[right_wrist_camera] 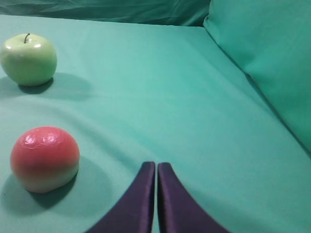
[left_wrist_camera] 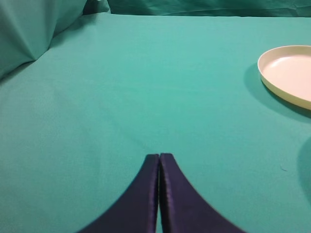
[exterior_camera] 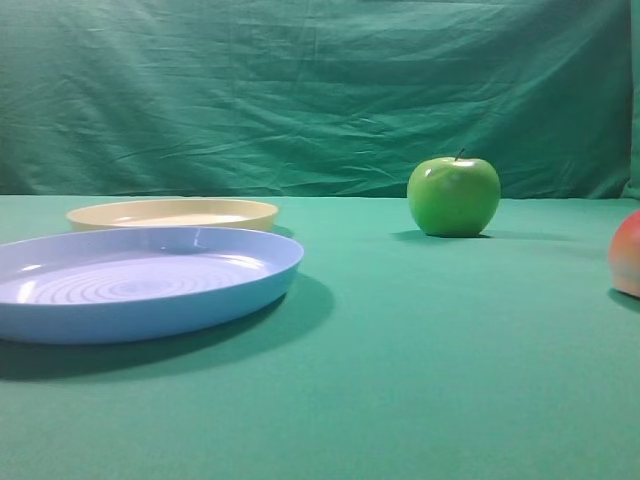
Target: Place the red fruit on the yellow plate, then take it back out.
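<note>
The red fruit point(right_wrist_camera: 44, 158) rests on the green cloth, red on top and pale yellow below; in the exterior view only its left part point(exterior_camera: 627, 252) shows at the right edge. My right gripper point(right_wrist_camera: 156, 165) is shut and empty, to the right of the fruit and apart from it. The yellow plate point(exterior_camera: 172, 213) lies at the back left, empty, and its rim point(left_wrist_camera: 272, 85) shows at the right of the left wrist view. My left gripper point(left_wrist_camera: 159, 156) is shut on nothing, over bare cloth to the left of that plate.
A larger light blue plate point(exterior_camera: 150, 315) with concentric rings lies in front of the yellow one. A shiny green apple point(exterior_camera: 453, 196) point(right_wrist_camera: 28, 59) stands behind the red fruit. Green cloth backdrop point(exterior_camera: 320, 90) hangs at the back and rises at both sides.
</note>
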### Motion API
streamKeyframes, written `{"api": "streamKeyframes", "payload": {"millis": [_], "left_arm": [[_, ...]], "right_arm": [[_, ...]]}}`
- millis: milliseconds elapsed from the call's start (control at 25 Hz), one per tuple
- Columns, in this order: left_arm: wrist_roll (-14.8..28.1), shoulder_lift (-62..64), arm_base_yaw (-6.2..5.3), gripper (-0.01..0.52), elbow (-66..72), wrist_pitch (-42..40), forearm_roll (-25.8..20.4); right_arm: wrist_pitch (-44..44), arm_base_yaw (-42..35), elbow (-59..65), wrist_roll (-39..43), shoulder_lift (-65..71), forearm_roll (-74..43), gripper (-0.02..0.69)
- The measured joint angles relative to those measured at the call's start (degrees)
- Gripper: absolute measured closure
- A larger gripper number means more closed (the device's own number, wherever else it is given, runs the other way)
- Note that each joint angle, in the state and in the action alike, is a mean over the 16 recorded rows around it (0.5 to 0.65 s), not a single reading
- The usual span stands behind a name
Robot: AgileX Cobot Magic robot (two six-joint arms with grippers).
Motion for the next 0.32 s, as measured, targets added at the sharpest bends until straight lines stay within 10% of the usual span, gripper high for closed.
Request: {"api": "streamKeyframes", "payload": {"millis": [320], "left_arm": [[0.00, 0.00, 0.00, 0.514, 0.00, 0.00, 0.00]], "right_arm": [[0.03, 0.00, 0.00, -0.17, 0.00, 0.00, 0.665]]}}
